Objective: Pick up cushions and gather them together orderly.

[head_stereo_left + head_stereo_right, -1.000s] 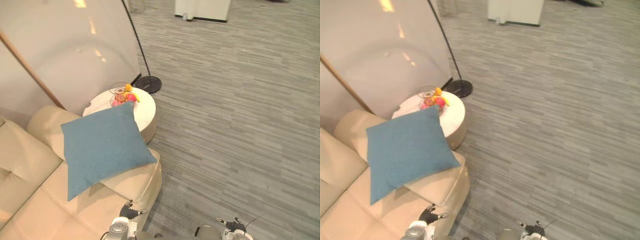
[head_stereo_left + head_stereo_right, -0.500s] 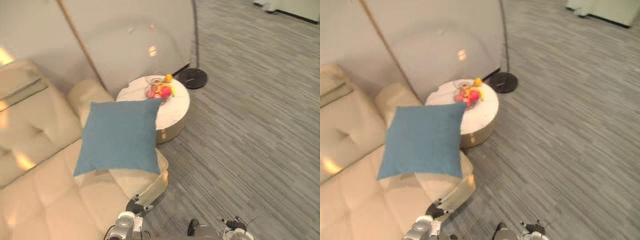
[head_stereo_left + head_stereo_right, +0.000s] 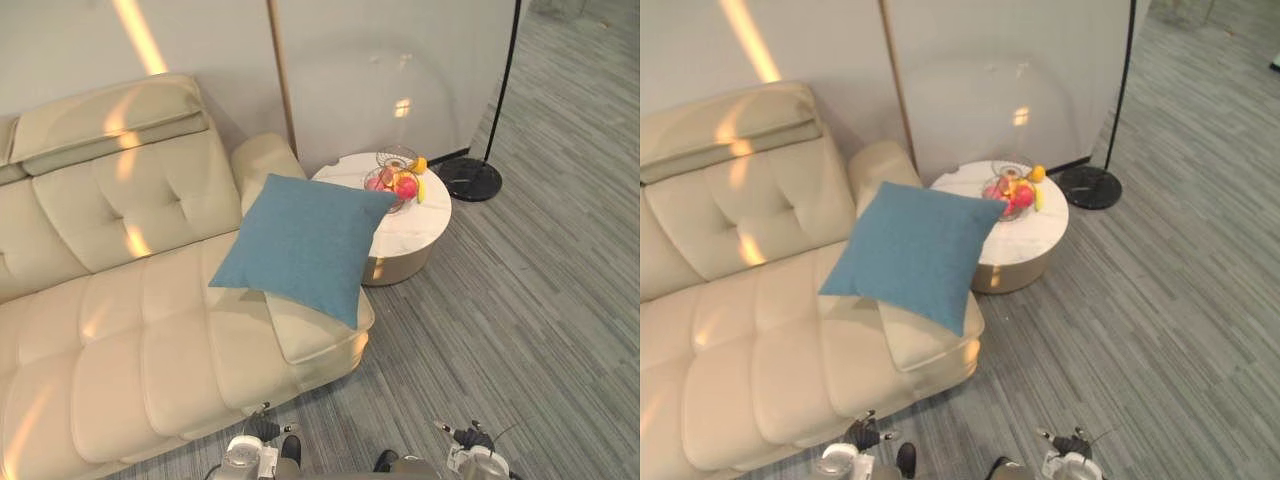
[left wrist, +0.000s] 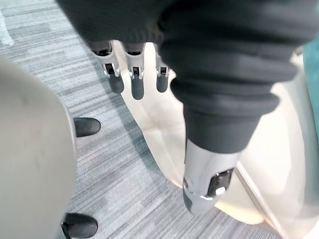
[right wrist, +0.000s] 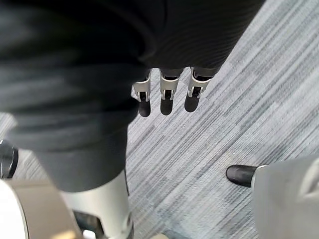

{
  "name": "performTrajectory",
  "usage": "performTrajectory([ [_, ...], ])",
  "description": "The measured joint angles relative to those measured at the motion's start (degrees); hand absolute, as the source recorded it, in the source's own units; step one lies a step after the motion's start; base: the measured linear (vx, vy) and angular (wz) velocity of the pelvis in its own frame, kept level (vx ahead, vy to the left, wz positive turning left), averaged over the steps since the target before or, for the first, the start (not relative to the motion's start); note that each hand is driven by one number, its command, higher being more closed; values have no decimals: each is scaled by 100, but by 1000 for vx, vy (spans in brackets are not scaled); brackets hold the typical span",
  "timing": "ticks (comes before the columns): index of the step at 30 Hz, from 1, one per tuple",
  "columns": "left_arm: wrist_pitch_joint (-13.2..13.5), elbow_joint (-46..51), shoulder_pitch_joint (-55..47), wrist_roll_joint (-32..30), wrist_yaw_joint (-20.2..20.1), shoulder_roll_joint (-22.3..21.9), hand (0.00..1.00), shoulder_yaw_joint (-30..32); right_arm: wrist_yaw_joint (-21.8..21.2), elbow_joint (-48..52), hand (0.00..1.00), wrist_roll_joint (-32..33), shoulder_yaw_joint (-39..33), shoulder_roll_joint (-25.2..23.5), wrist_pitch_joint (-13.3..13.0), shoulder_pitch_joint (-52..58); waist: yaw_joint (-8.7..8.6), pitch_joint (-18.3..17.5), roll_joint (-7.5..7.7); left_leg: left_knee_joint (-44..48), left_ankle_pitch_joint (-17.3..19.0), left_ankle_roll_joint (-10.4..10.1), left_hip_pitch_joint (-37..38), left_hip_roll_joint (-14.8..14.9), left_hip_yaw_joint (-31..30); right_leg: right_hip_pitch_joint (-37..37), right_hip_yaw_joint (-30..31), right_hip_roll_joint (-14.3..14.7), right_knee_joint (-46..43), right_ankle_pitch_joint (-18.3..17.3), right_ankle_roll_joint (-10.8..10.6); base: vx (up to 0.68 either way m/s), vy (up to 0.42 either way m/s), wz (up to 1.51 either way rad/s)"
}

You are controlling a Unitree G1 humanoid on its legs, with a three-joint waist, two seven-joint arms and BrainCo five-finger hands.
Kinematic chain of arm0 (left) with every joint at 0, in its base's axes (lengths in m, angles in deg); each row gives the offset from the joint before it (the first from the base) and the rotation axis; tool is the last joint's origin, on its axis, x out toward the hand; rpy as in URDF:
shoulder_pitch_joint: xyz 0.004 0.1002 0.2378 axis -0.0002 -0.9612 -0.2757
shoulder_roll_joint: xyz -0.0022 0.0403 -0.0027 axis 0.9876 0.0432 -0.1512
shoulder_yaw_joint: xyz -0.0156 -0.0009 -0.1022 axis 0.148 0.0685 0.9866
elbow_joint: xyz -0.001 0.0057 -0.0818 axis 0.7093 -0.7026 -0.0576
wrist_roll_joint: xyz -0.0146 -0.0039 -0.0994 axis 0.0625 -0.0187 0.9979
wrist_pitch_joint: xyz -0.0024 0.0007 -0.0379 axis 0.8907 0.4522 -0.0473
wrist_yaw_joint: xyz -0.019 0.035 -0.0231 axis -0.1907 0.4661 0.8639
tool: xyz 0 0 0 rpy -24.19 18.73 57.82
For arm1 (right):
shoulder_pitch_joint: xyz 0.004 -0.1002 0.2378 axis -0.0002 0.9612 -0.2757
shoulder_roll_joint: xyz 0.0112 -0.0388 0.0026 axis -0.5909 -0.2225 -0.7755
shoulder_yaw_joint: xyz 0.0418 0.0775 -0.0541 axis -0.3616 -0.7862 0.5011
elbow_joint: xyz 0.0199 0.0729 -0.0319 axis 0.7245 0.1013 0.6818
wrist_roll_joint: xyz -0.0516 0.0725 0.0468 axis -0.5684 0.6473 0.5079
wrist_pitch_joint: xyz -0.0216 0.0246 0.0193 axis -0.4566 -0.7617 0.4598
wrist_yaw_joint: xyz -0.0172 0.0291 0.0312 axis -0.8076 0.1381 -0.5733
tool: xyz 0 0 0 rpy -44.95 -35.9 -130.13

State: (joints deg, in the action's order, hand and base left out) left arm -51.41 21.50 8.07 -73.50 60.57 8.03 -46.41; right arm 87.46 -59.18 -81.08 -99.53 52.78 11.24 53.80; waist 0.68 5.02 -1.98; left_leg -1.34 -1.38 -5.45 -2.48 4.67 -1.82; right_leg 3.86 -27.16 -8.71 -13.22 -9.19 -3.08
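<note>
The blue cushion [image 3: 305,245] is matt woven cloth, the cream sofa [image 3: 130,340] smooth glossy leather.

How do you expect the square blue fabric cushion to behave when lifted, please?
The square blue fabric cushion looks plump and soft, so probably light and floppy if pinched at a corner. Propped on the cream sofa's armrest, it may slide off when nudged.

The grey carpet [image 3: 540,330] lies open on the right and near side, while the cream sofa [image 3: 130,340] fills the left, the blue cushion [image 3: 300,245] on its right end crowds the round table [image 3: 430,215] with its fruit bowl [image 3: 395,182], and a lamp base [image 3: 470,178] stands just beyond.
</note>
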Motion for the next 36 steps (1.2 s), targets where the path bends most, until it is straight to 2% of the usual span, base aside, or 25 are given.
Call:
performTrajectory([
  [5,0,236,-143,144,9,244,0,272,-15,631,0,196,469,77,-30,-20,22,-172,-107,-259,24,30,-69,62,222,-71,374,277,736,118,-181,-85,40,-12],
  [7,10,497,-133,220,26,337,0,364,-23,911,0,339,611,141,-39,-51,31,-171,-106,-271,24,30,-133,60,242,-62,406,310,862,148,-227,0,0,0],
  [10,29,1062,-33,360,132,586,0,657,-30,1600,0,518,784,255,-64,-219,134,-172,-49,-260,23,28,-217,65,291,43,589,378,983,166,-227,43,15,-12],
  [14,133,1618,337,739,321,945,0,1014,-62,2102,0,702,928,360,-217,-648,250,-190,72,-270,10,9,-348,62,295,141,635,411,1125,334,-163,106,-9,1],
  [16,218,1848,617,968,467,1120,0,1177,-72,2245,0,843,1099,361,-253,-973,323,-177,159,-271,-128,-29,-388,58,301,203,757,434,1140,644,-3,169,-22,-1],
  [18,248,1985,881,1100,530,1213,0,1240,-90,2313,0,938,1198,366,-279,-1259,357,-147,196,-269,-225,-3,-485,65,301,283,793,464,1154,818,139,201,-33,-1],
  [20,273,2041,1178,1151,621,1263,0,1298,-89,2312,0,1053,1263,365,-280,-1567,482,-111,211,-248,-234,-2,-596,65,351,404,873,508,1157,859,197,212,-36,-11],
  [23,304,2048,1692,1345,755,1317,0,1320,-70,2270,0,1258,1494,378,-278,-2034,563,14,252,-169,-233,-1,-659,75,371,408,937,536,1158,865,207,161,-24,3],
  [26,338,2030,2165,1460,796,1509,0,1312,-51,2212,0,1295,1748,400,-278,-2518,601,211,359,-10,-230,1,-755,75,392,410,1038,517,1149,866,207,115,0,5],
  [27,339,2016,2435,1464,865,1650,0,1312,-46,2049,0,1354,1767,422,-278,-2810,625,380,407,77,-230,1,-790,77,386,410,1075,506,1126,866,207,53,4,11],
  [29,339,1907,2851,1530,891,1863,0,1254,-10,1871,0,1482,1869,534,-276,-3143,637,556,423,246,-223,1,-963,89,362,494,1109,499,1062,865,207,21,2,12],
  [31,338,1629,3566,1578,920,2156,0,1124,18,1584,0,1526,1938,690,-261,-3598,742,803,428,491,-219,4,-1203,123,350,716,1268,489,874,866,207,8,2,3],
  [36,339,1457,4430,1701,1009,2359,0,1012,117,1536,0,1763,1935,713,-240,-3942,783,1014,410,985,-79,43,-1572,174,329,951,1348,496,657,866,206,16,-3,-2],
])
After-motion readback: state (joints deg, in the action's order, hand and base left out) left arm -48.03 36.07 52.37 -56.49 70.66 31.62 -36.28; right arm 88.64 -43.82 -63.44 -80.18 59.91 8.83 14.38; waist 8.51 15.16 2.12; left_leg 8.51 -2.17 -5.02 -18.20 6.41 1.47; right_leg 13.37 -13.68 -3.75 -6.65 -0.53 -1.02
